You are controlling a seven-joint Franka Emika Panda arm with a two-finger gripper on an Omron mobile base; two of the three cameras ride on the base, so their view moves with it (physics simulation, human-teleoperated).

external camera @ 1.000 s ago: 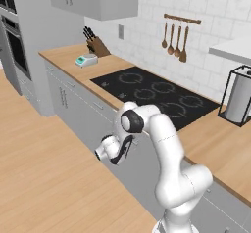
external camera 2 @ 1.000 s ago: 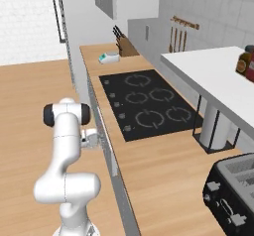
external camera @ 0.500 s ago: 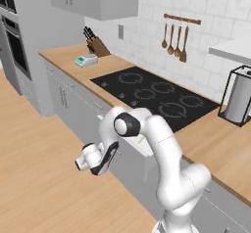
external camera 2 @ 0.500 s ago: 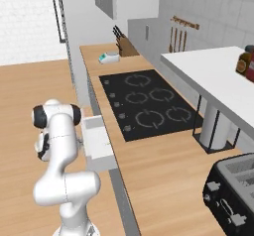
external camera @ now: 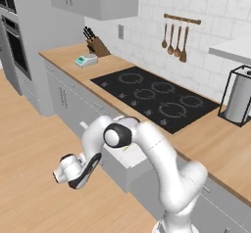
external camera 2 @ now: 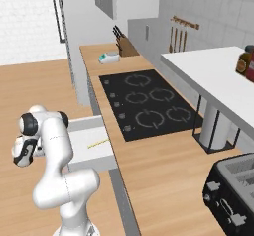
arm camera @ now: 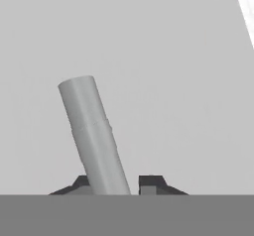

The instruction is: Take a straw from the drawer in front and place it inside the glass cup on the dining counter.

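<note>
Light-grey shallow drawer (external camera: 122, 159) with white interior stands pulled out just behind my pincer (external camera: 78, 182) in the left base view. From the right, a thin pale-yellow straw (external camera 2: 98, 143) lies inside it. Hand view: my fingertips (arm camera: 149, 183) clasp the slim grey metal bar handle (arm camera: 93, 133).

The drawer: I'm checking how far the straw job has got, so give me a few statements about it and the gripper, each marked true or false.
1. The drawer is pulled open. True.
2. The straw lies inside the drawer. True.
3. The gripper holds the straw. False: the drawer's handle sits between its fingertips, and the straw lies untouched.
4. The drawer is below the wood counter with the black cooktop. True.
5. A glass cup stands on the cooktop. False: nothing stands on its burners.
</note>
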